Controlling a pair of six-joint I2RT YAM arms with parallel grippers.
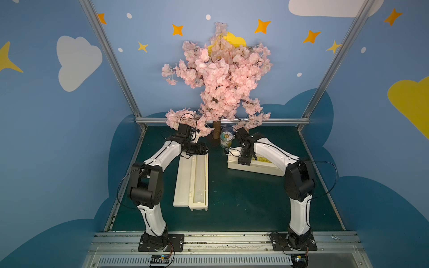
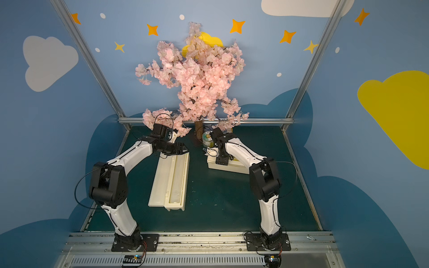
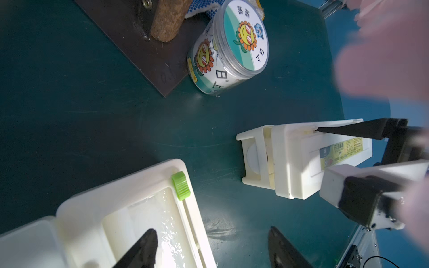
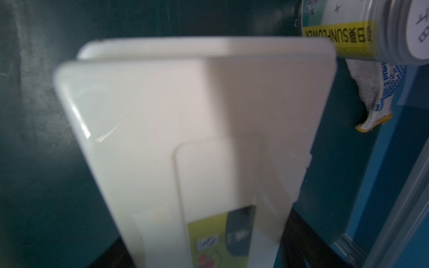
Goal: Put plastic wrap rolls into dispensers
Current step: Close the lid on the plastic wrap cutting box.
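A: Where are the plastic wrap rolls?

B: One plastic wrap roll [image 1: 200,181] lies in the trough of the open dispenser [image 1: 198,206]. That box sits on the left arm's side of the dark green surface [image 1: 243,204], with its lid [image 1: 184,183] folded flat outward. The left wrist view shows shiny film in the trough and a green slider [image 3: 181,185] on the rail at the far end.

A: And the second roll?

B: Not in plain sight. The closed dispenser [image 1: 262,166] lies slantwise on the right arm's side, label strip [image 3: 341,150] up. A round white disc shows at its end, but I cannot tell whether it belongs to a roll.

A: The jaws?

B: The left gripper [image 1: 204,149] hovers over the far end of the open dispenser, jaws spread with nothing between them. The right gripper [image 1: 232,152] is at the closed dispenser's end nearest the middle. Its jaws are wide apart, one on either long side of the box. One black fingertip [image 3: 336,132] meets the lid's edge, but I cannot tell whether the pair presses on the box.

A: Anything else at the back?

B: A sunflower-print can [image 1: 225,138] sits beside the base plate [image 3: 139,46] of a pink blossom tree [image 1: 220,76], near the closed dispenser's end. A white dotted work glove [image 4: 376,92] lies just beside the can.
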